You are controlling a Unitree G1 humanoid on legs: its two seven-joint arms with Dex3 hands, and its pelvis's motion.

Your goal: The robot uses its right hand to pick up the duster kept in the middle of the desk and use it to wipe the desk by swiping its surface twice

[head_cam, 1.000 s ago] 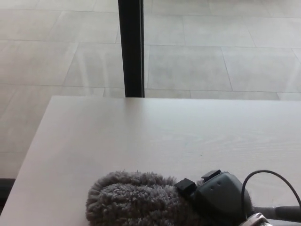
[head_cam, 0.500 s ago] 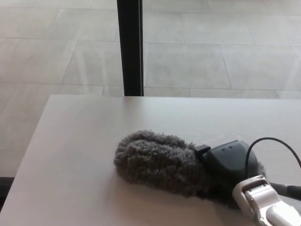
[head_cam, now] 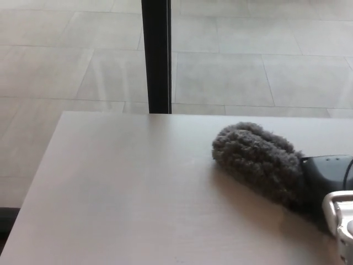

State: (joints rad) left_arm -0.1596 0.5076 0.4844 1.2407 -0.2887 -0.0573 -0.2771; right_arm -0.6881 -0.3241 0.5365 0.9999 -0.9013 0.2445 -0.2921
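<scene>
Where the bench (head_cam: 121, 199) runs closest to the camera, its pale wood-grain top is bare across the left and middle, and a sliver of something dark shows below its near left corner. At the near right edge of the view, the white hand (head_cam: 341, 218) of the right arm comes in, with a thin black cable looping above it. Just beyond it sits the duster's handle (head_cam: 330, 176), black and mostly cut off by the frame; it is held in the right hand. That grey, fluffy duster head lies on the right part of the bench, slanting from the hand up and leftward toward the far edge, its fibres touching the surface and casting a soft shadow on the near side. Past the far edge, a black vertical post (head_cam: 158, 55) rises left of centre, with large pale floor tiles (head_cam: 237, 72) behind it.
</scene>
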